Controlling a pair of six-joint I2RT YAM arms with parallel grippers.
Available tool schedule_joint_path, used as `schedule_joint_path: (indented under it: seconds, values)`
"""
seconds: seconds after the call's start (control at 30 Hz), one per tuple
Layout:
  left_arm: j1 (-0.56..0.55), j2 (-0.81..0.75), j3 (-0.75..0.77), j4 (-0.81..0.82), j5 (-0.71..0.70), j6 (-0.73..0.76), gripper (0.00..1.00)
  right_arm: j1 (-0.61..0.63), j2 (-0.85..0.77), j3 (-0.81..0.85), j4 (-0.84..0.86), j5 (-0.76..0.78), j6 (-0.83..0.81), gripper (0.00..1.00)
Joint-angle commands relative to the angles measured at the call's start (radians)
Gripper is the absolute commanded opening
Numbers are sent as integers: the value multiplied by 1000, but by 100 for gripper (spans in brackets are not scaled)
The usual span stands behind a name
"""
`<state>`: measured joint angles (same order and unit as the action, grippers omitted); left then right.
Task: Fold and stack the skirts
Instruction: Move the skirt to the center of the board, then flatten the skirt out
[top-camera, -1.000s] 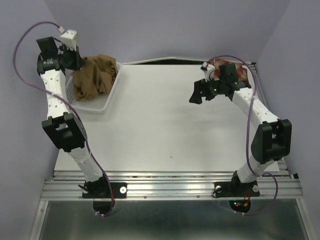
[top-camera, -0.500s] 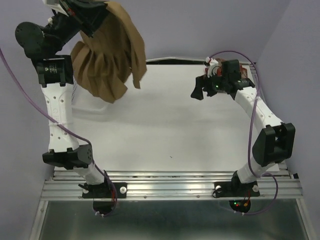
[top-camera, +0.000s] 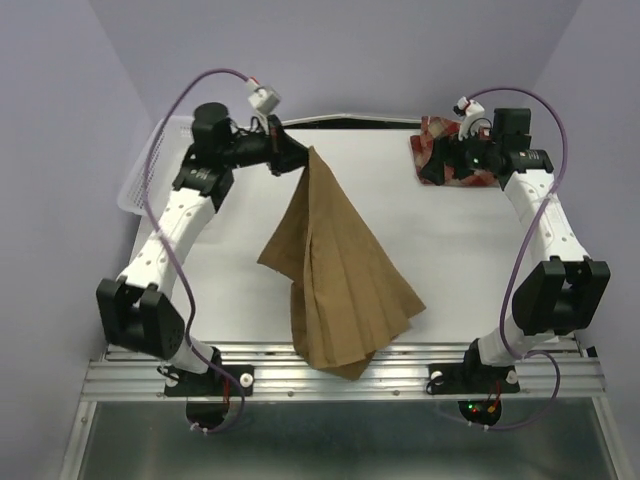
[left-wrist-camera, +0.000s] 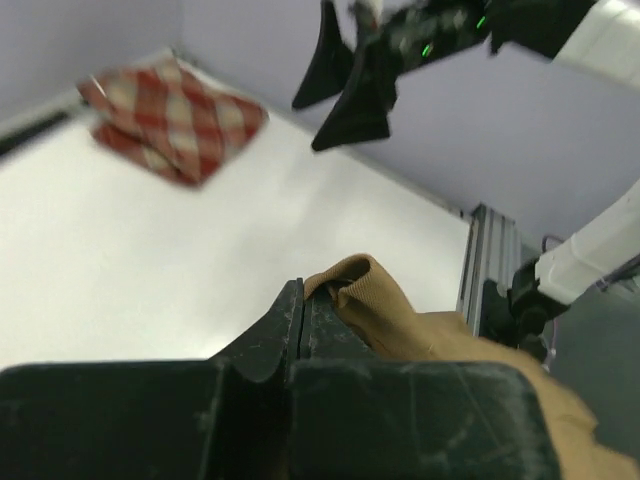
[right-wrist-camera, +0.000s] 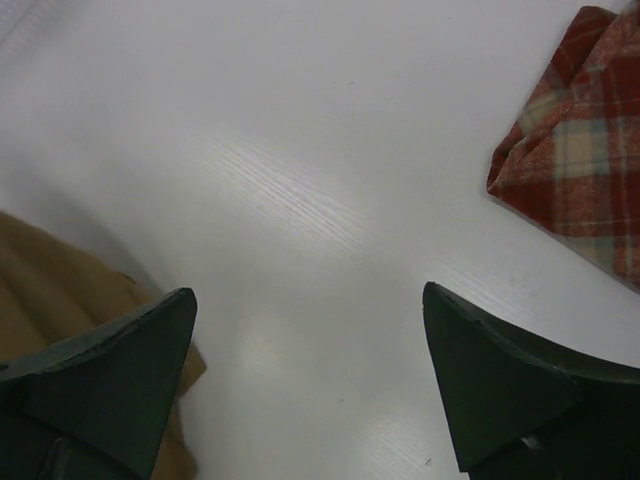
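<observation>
The plain tan-brown skirt is held by one top corner and fans out across the middle of the table, down to the near edge. My left gripper is shut on that corner; the left wrist view shows the tan cloth bunched against the closed fingers. The red-and-cream plaid skirt lies folded at the back right corner and also shows in the left wrist view. My right gripper is open and empty, well above the table by the plaid skirt's left side.
The white mesh basket stands empty at the back left, partly behind the left arm. The tan skirt's lower hem reaches the metal rail at the table's near edge. Purple walls close in the back and sides.
My left arm has lifted the tan skirt out of the basket and swung it over the middle of the table. My right gripper has drawn back towards the plaid skirt.
</observation>
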<state>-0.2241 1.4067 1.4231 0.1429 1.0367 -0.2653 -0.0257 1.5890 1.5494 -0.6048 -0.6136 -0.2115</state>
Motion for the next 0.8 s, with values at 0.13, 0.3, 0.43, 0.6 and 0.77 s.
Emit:
schedule_joint_path:
  seconds: [0.13,0.3,0.43,0.6,0.77]
  values:
    - [-191,277,317,-320,-249,324,0,12,-34,34,-67,-168,-16,100]
    - [-267,334,340,-286,-302,287,0,26,-21,17,57,-313,243,98]
    - [-320,284,264,-175,-438,203,0,122,-99,-106,276,-240,409,93]
    - [-368,258,272,-155,-647,72,0,233,-139,-169,413,-118,524,81]
    - [-460,301,388,-264,-914,29,0,342,-115,-149,373,17,488,81]
